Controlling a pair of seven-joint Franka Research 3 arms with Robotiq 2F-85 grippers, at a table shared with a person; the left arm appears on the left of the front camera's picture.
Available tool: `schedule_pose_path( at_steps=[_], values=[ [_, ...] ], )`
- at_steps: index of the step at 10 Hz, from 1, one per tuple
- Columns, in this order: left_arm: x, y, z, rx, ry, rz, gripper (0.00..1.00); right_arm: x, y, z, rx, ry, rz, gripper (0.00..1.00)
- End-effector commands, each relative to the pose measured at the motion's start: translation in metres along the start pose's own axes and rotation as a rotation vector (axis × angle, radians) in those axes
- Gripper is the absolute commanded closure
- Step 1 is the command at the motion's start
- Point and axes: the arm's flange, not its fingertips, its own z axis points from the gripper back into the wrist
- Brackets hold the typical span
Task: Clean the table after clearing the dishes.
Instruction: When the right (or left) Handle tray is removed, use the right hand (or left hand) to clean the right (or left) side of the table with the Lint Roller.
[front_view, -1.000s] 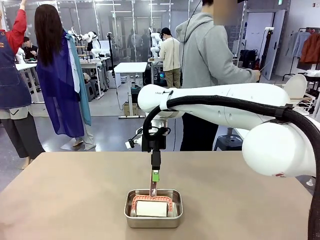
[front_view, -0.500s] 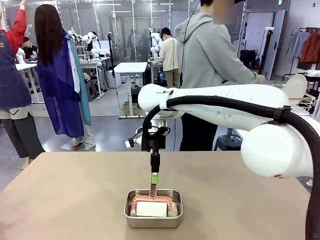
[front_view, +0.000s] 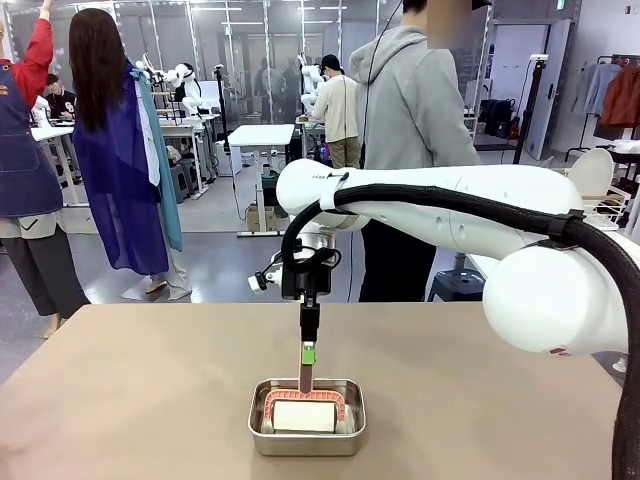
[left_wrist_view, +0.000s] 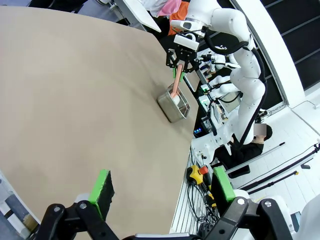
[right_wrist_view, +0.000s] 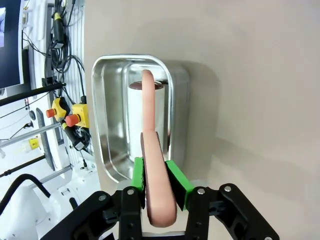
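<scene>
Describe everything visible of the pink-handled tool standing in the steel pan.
Salmon-pink tool, smooth, plastic-looking: a long flat handle with a rounded end, and a pink-rimmed head around a white roll. It stands handle-up, head down in the rectangular steel pan on the table, its handle clamped between the right gripper's green-padded fingers.

Steel pan (front_view: 306, 442) holds pink-handled item (right_wrist_view: 150, 125), maybe roller, upright.
</scene>
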Motion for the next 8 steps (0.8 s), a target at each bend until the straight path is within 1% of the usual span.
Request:
schedule_pose_path(
  at_steps=[1,2,3,4,5,6,7,8],
  values=[
    [-0.002,-0.007,-0.002,0.006,0.0,0.008,0.0,-0.017,0.043,0.01,0.005,-0.002,-0.081,1.0],
    [-0.002,-0.007,-0.002,0.006,0.0,0.008,0.0,-0.031,0.074,0.018,-0.007,-0.009,-0.107,1.0],
    [-0.002,-0.007,-0.002,0.006,0.0,0.008,0.0,-0.049,0.103,0.025,-0.006,-0.005,-0.179,0.89],
    [-0.002,-0.007,-0.002,0.006,0.0,0.008,0.0,-0.068,0.128,0.03,-0.009,-0.043,-0.237,0.79],
    [-0.002,-0.007,-0.002,0.006,0.0,0.008,0.0,-0.086,0.149,0.034,-0.003,-0.096,-0.289,0.79],
    [-0.002,-0.007,-0.002,0.006,0.0,0.008,0.0,-0.106,0.168,0.037,0.032,-0.178,-0.379,0.79],
    [-0.002,-0.007,-0.002,0.006,0.0,0.008,0.0,-0.127,0.183,0.034,0.053,-0.283,-0.494,0.79],
    [-0.002,-0.007,-0.002,0.006,0.0,0.008,0.0,-0.144,0.19,0.025,0.082,-0.351,-0.619,0.79]
  ],
)
